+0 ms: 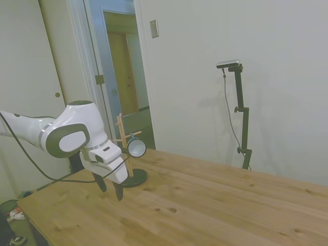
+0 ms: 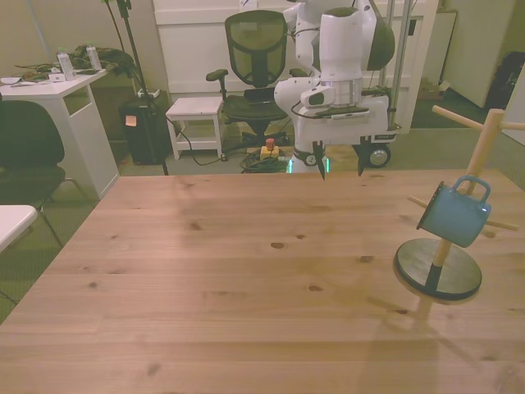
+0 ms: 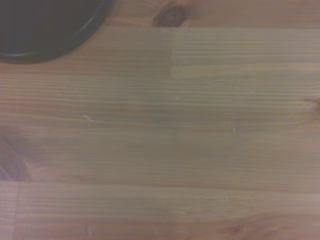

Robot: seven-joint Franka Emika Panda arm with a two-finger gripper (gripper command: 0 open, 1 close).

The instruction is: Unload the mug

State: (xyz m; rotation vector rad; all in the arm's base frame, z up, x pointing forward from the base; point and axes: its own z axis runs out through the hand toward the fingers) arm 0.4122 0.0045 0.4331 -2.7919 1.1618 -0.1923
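The light-blue mug (image 2: 455, 215) hangs by its handle on a peg of a wooden mug rack (image 2: 482, 156), over the rack's dark round base (image 2: 437, 271) at the front view's right. In the side view the mug (image 1: 136, 147) shows its white inside, just beyond the arm. My gripper (image 2: 340, 164) hovers low over the table near its far edge, a short way from the mug toward the front view's left. It points down, open and holding nothing, also in the side view as the gripper (image 1: 109, 187). The wrist view shows bare planks and a dark round edge (image 3: 45, 25).
The wooden table (image 2: 246, 271) spreads wide beside gripper and rack. Behind the table stand an office chair (image 2: 256, 57), a white stool (image 2: 195, 111) and a white desk (image 2: 57, 90). A wall and doorway (image 1: 125, 72) lie behind the rack in the side view.
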